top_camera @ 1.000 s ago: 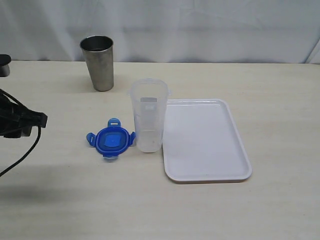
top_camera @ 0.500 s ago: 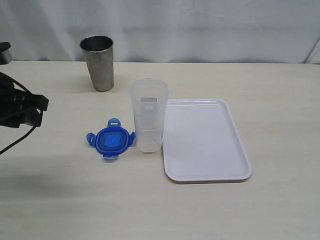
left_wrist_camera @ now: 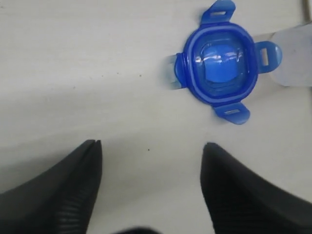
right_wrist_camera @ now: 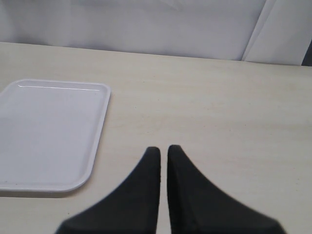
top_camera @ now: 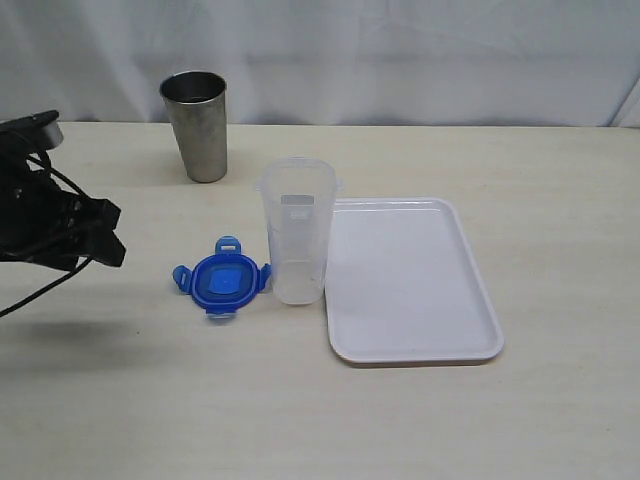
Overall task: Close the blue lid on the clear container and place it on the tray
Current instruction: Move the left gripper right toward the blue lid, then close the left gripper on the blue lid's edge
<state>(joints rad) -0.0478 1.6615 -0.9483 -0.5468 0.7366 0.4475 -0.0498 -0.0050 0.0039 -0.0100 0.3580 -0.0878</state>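
The blue lid (top_camera: 222,280) lies flat on the table, its four flaps spread, just left of the clear container (top_camera: 296,229), which stands upright and uncovered beside the white tray (top_camera: 412,280). My left gripper (top_camera: 105,235) hovers left of the lid, open and empty. In the left wrist view the blue lid (left_wrist_camera: 220,63) lies ahead of the open left gripper (left_wrist_camera: 152,146), off to one side of its fingers (left_wrist_camera: 78,170). The right gripper (right_wrist_camera: 163,149) is shut on nothing above bare table beside the tray (right_wrist_camera: 48,134); it is outside the exterior view.
A shiny steel cup (top_camera: 196,124) stands upright at the back left, behind the lid. A white cloth backdrop runs along the table's far edge. A black cable (top_camera: 30,295) hangs from the left arm.
The left arm has moved in from the left edge toward the blue lid. Lid, container and tray have not moved.
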